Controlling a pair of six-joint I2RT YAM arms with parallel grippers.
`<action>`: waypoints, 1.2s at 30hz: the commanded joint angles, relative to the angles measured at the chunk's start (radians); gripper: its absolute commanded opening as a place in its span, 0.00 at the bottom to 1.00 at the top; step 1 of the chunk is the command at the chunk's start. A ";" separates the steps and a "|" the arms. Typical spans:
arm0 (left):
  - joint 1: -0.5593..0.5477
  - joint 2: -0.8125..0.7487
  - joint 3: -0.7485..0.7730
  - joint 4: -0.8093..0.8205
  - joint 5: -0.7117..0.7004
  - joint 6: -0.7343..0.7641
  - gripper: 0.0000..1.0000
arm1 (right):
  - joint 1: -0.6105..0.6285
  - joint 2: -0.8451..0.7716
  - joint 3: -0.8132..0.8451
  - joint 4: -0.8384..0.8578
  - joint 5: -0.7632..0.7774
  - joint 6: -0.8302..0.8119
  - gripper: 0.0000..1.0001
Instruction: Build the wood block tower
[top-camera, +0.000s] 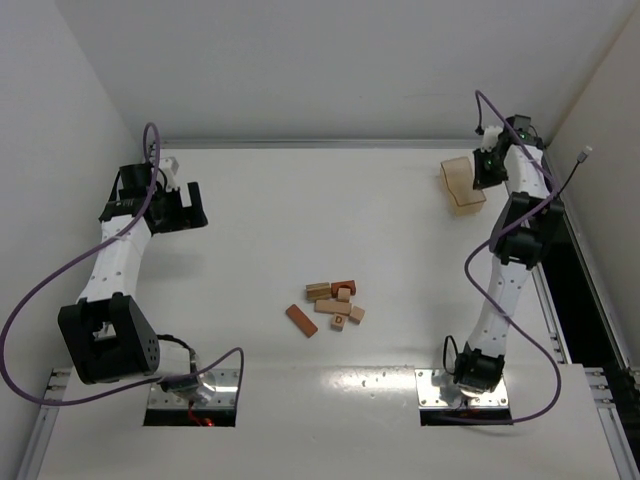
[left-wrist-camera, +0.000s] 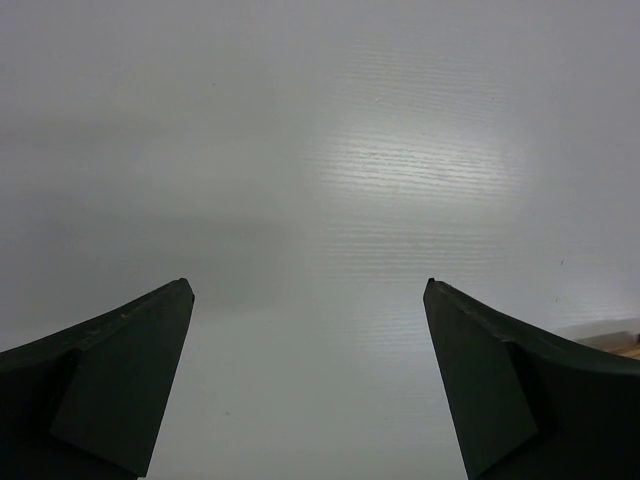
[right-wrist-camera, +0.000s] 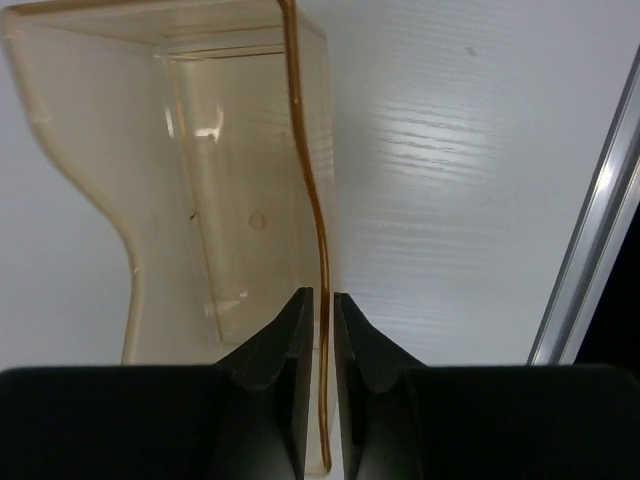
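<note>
nothing stacked yet: your wood blocks (top-camera: 333, 303) lie loose; right gripper (right-wrist-camera: 322, 302) pinches the tray (right-wrist-camera: 230, 150) wall, left gripper (left-wrist-camera: 310, 288) gapes empty

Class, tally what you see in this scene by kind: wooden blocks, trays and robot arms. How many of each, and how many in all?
Small tan and reddish-brown wooden blocks: 7, as best the cluster shows
Translucent tan plastic tray: 1
White robot arms: 2
Total: 10
</note>
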 joint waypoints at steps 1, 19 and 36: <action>-0.004 0.005 0.037 0.031 0.016 0.011 1.00 | -0.005 0.021 0.046 0.029 -0.020 -0.016 0.13; -0.004 0.025 0.027 0.053 0.047 -0.007 1.00 | 0.050 -0.460 -0.399 0.266 -0.100 0.045 0.76; -0.004 -0.003 -0.023 0.059 0.092 0.005 1.00 | 0.797 -0.884 -0.915 0.159 -0.175 -0.644 0.77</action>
